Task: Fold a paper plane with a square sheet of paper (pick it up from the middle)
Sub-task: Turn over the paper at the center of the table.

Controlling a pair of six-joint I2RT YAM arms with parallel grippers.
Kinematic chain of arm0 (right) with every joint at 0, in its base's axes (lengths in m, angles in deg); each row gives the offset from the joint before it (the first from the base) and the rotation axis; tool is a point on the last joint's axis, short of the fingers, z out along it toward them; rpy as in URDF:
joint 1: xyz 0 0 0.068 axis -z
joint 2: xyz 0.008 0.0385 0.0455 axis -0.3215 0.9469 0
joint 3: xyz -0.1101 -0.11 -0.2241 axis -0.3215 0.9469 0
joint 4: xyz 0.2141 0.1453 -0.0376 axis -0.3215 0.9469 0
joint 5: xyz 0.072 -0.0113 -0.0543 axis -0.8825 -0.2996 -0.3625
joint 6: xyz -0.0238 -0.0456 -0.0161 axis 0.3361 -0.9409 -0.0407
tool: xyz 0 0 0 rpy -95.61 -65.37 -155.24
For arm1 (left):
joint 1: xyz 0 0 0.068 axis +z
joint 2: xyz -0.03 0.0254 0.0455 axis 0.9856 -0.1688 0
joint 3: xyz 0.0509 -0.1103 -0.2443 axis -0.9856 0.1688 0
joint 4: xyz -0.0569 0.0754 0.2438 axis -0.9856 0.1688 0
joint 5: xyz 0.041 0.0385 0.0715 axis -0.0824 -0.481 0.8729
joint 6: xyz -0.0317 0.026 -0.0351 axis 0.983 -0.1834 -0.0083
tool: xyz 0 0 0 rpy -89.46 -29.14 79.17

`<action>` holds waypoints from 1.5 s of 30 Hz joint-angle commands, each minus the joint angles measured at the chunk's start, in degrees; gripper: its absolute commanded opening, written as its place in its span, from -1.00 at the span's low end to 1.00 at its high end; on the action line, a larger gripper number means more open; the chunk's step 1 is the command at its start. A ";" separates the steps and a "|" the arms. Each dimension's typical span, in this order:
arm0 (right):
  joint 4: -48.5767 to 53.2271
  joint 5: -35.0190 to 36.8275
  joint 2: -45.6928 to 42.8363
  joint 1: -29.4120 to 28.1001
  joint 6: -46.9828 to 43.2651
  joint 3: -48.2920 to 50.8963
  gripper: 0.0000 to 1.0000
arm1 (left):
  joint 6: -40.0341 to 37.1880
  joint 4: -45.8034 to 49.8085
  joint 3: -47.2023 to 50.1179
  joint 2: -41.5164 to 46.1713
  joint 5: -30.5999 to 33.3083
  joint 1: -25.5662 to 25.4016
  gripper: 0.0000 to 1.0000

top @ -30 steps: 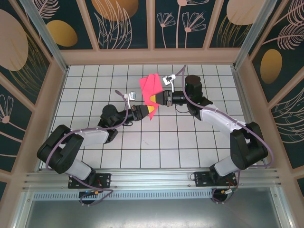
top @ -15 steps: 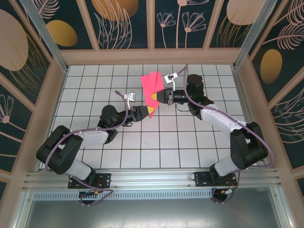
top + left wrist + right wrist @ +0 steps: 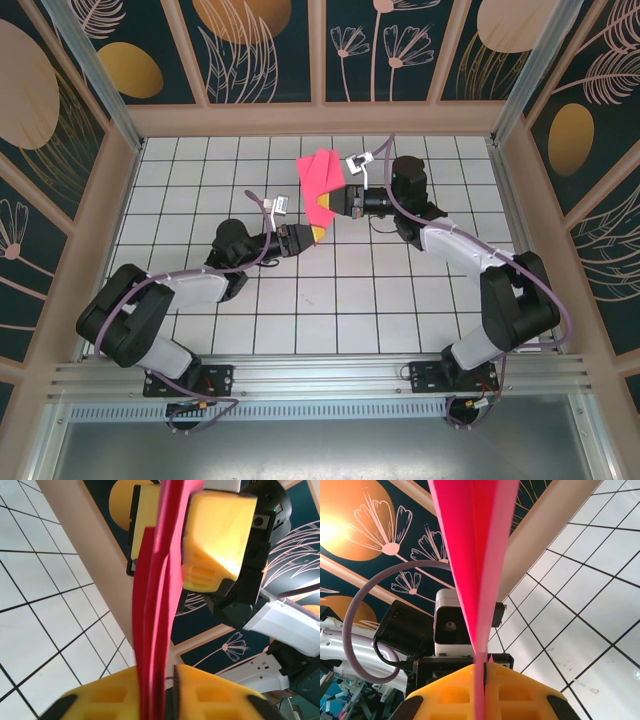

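The magenta-pink sheet of paper [image 3: 322, 178], folded into several layers, hangs in the air over the middle of the back tiles, between both grippers. My right gripper [image 3: 340, 203] is shut on its right edge; in the right wrist view the paper [image 3: 476, 540] rises as a narrow wedge from the pinched yellow fingertips [image 3: 484, 669]. My left gripper [image 3: 313, 235] sits at the paper's lower tip. In the left wrist view the layers [image 3: 155, 580] pass between my left gripper's fingertips [image 3: 161, 675], which stand slightly apart, with a dark gap beside the right finger [image 3: 210, 692]. The right gripper's yellow finger [image 3: 215, 535] faces it.
White tiled floor [image 3: 300, 300] lies under both arms, ringed by a wooden frame and dark floral walls [image 3: 260, 50]. The left wrist camera [image 3: 451, 625] faces the right gripper at close range. Both arms' elbows are raised high, out at the sides.
The left jaws have loosened a little round the paper's lower tip. The right gripper has shifted slightly back with the paper.
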 commanded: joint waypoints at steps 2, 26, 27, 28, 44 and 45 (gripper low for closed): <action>-4.22 0.07 0.64 0.85 1.09 -2.23 -1.00 | -2.62 1.13 -0.60 1.92 -1.26 0.13 -0.70; 60.04 57.81 -0.80 1.00 -24.88 -12.79 -1.00 | -19.48 39.24 2.25 17.82 38.66 0.47 0.29; 62.82 61.88 0.66 -0.61 -25.38 -12.90 -1.00 | -18.59 42.22 2.32 19.44 42.63 0.47 0.37; 65.33 66.37 2.25 -2.62 -25.66 -13.07 -1.00 | -18.73 43.71 2.94 21.23 44.76 0.47 0.39; 74.37 85.27 28.51 -26.46 -18.55 -22.38 -0.75 | -16.58 59.25 3.61 33.43 62.00 0.48 0.36; 73.94 83.95 28.92 -27.04 -18.24 -22.99 -0.68 | -16.83 60.22 3.46 33.96 62.45 0.49 0.37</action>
